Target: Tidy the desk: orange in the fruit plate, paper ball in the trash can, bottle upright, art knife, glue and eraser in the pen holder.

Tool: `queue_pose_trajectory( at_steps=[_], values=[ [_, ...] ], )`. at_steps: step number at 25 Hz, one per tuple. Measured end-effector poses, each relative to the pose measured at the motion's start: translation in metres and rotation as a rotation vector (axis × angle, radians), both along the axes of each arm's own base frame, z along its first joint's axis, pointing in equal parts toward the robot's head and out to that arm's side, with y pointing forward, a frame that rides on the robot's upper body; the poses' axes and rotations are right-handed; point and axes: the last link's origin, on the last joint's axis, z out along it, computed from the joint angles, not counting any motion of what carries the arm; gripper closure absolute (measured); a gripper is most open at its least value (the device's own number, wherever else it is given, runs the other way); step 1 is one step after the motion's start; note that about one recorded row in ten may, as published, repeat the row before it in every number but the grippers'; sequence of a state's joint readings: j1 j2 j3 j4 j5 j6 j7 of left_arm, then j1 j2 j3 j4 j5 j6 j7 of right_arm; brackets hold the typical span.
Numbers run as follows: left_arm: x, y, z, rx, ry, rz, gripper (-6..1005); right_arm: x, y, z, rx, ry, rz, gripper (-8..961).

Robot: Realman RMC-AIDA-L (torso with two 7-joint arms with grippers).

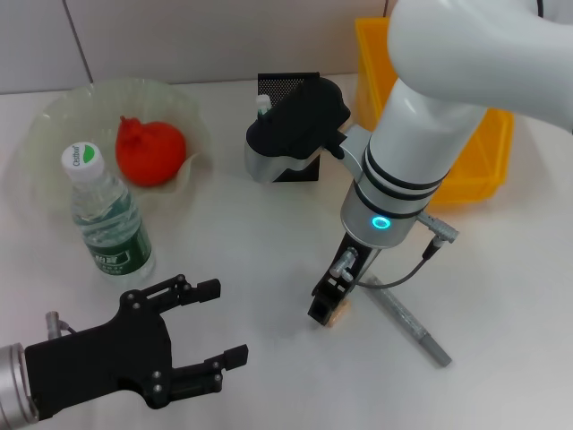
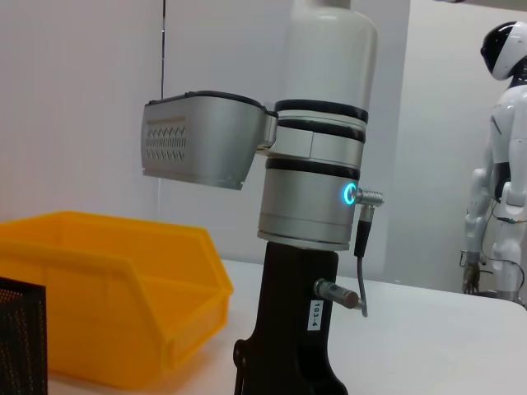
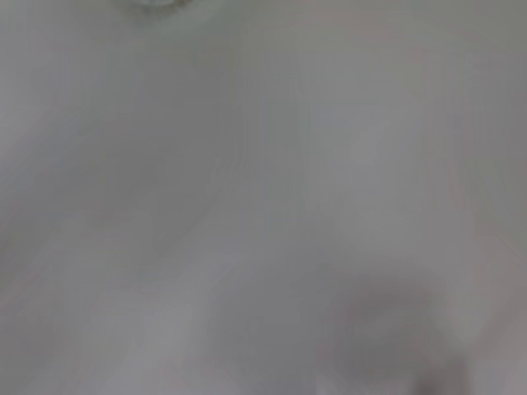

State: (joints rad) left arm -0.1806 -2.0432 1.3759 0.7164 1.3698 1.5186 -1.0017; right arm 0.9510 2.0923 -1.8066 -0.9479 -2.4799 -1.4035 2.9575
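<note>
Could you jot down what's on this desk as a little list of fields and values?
orange: in the plate, red
bottle: upright, near the plate
pen holder: black mesh, behind the right arm
bin: yellow, far right
knife: grey, flat on the desk
right gripper: down at a small tan block
left gripper: open, idle, near edge

White sticker (image 2: 315, 313) on black gripper body (image 2: 288, 329), left wrist view: "103-4", printed sideways. Green-rimmed cap (image 1: 81, 158) of water bottle (image 1: 107, 219), head view: short word in green script, too small to read for certain. Green label band (image 1: 115, 244) on same bottle: white print, illegible. Right wrist view: blurred, nothing readable.
</note>
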Motion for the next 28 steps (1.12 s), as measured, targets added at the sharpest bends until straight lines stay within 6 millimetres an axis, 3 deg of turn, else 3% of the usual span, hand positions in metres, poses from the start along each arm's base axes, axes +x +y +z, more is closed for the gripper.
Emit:
queue_pose_trajectory(
  at_steps=[28],
  values=[
    [0.0008, 0.0009, 0.0000, -0.002, -0.001, 0.000, 200, 0.0015, -0.0021, -0.0016, -0.011, -0.009, 0.000, 554]
  ],
)
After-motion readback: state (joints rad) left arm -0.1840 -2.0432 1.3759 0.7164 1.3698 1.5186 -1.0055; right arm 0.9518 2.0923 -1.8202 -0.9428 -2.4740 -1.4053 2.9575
